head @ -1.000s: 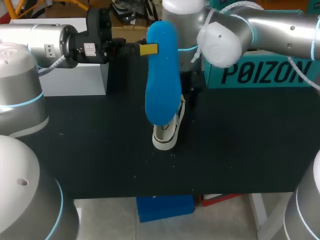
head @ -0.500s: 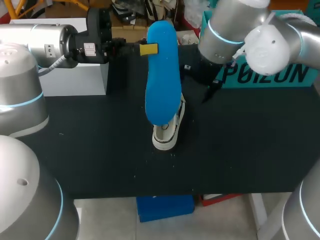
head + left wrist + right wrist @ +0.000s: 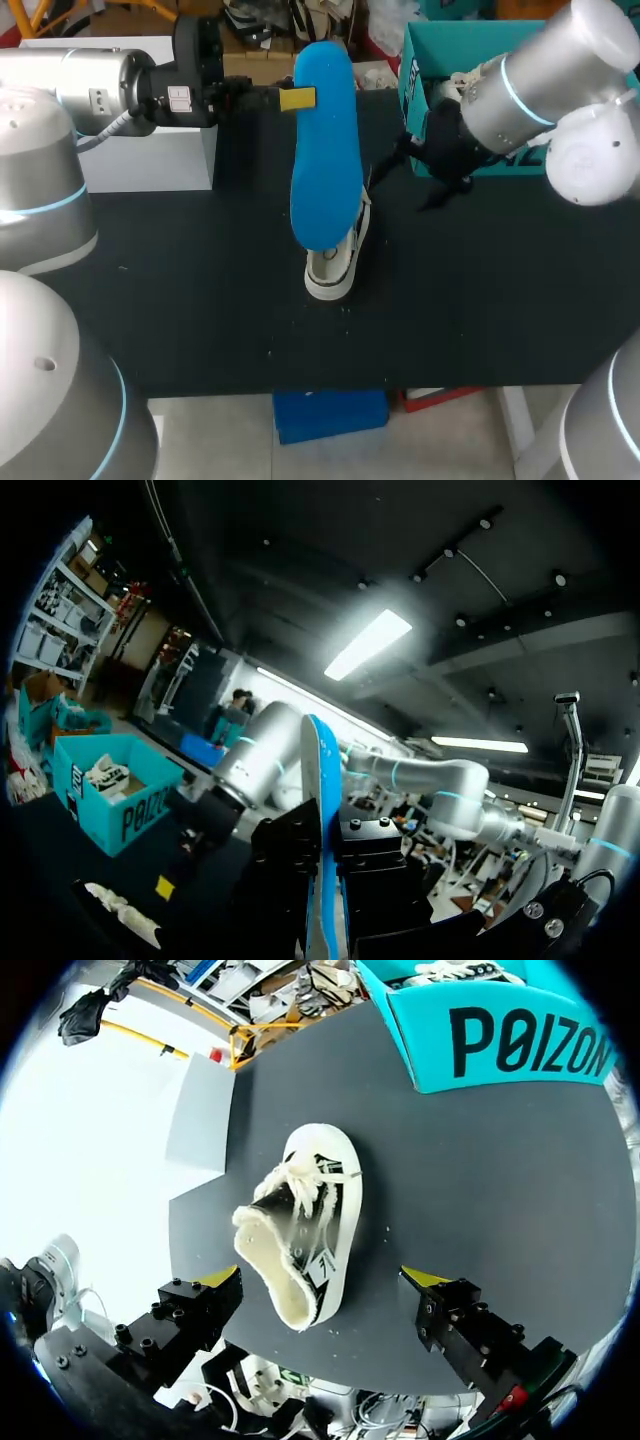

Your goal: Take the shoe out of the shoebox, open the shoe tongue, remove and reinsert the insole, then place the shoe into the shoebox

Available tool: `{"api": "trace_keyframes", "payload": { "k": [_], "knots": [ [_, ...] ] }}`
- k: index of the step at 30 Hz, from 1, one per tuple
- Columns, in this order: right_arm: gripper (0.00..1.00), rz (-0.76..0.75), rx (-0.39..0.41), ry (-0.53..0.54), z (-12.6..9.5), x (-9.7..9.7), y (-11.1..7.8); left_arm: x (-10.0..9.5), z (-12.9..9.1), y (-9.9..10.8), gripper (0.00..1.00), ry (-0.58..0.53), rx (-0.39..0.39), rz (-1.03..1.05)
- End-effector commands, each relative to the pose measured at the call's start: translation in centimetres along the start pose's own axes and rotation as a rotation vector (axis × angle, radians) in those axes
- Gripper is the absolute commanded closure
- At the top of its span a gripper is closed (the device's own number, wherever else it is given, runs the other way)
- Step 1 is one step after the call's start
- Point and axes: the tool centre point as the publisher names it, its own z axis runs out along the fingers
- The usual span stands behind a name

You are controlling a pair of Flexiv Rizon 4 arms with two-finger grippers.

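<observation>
Holding the insole (image 3: pixel 325 160) clenched above the shoe (image 3: pixel 335 265), left end effector (image 3: pixel 297 98) has removal done. Right end effector (image 3: pixel 322 1278) hangs released beside the shoe. Next is likely: brace shoe, feed insole back in.

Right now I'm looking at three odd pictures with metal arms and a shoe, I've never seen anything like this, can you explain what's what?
This is a two-armed robot at a black table. One picture looks down from above and behind the robot; the two round ones come from cameras on each arm's wrist. The left gripper is shut on a long bright blue insole, holding it up above the table. A white lace-up shoe with black markings sits on the table, its opening spread wide. The right gripper is open and empty, with the shoe ahead of it. A teal cardboard shoebox stands at the table's far right.
</observation>
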Motion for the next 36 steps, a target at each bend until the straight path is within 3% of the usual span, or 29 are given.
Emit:
{"api": "trace_keyframes", "payload": {
  "k": [1,4,6,11,23,36],
  "knots": [
    [0.00,0.022,-0.016,0.212,-0.3,-0.6,-0.2,-0.1,0.1,0.1,1.00,-0.002,0.001,0.002],
    [0.00,0.047,-0.014,0.364,-1.0,-0.5,0.2,-0.1,0.1,0.1,1.00,-0.002,0.001,0.002],
    [0.00,0.034,-0.016,0.389,-1.5,-0.2,0.5,-0.1,0.1,0.1,1.00,-0.002,0.001,0.002],
    [0.00,0.026,0.015,0.585,-2.2,0.6,1.0,-0.1,0.1,0.1,1.00,-0.002,0.001,0.002],
    [0.00,0.025,0.040,0.783,-2.2,1.5,0.8,-0.1,0.1,0.1,1.00,-0.002,0.001,0.002],
    [0.00,-0.008,0.028,0.774,-2.3,2.2,0.4,-0.1,0.1,0.1,1.00,-0.002,0.001,0.002]
  ]
}}
